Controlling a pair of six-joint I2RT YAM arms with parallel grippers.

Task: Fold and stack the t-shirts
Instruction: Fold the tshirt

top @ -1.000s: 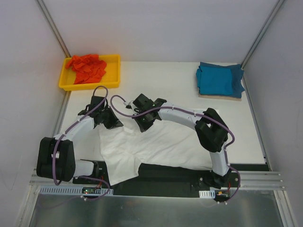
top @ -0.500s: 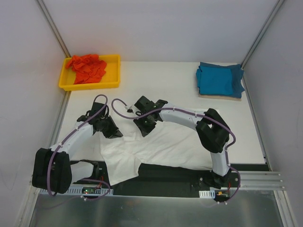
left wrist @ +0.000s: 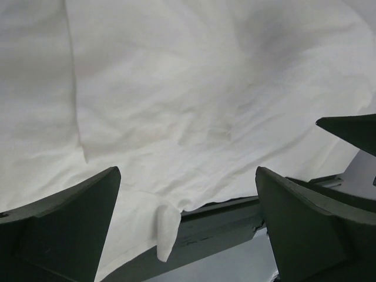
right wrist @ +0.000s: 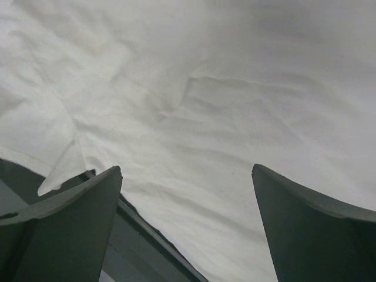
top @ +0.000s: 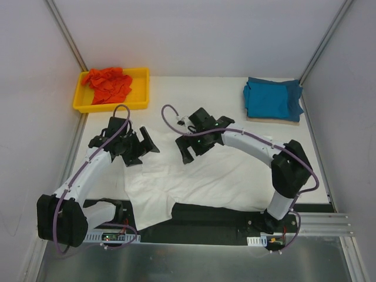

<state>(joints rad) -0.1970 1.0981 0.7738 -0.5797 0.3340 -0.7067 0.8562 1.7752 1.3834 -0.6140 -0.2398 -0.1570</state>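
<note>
Left gripper (left wrist: 187, 171), right gripper (right wrist: 187, 169) both wide above white t-shirt (top: 205, 176), orange t-shirt (top: 108, 84) (apparently crumpled) only overhead

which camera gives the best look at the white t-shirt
The top external view: it alone takes in almost all of the white t-shirt, spread on the table. The left wrist and right wrist views each show only a close wrinkled patch and one edge of it.

The left gripper (left wrist: 187, 176) hangs over the white t-shirt (left wrist: 194, 100), its dark fingers (left wrist: 70, 223) spread wide with nothing between them. Wrinkled cloth fills the view, and one small folded corner droops over a dark rail (left wrist: 223, 217).
</note>
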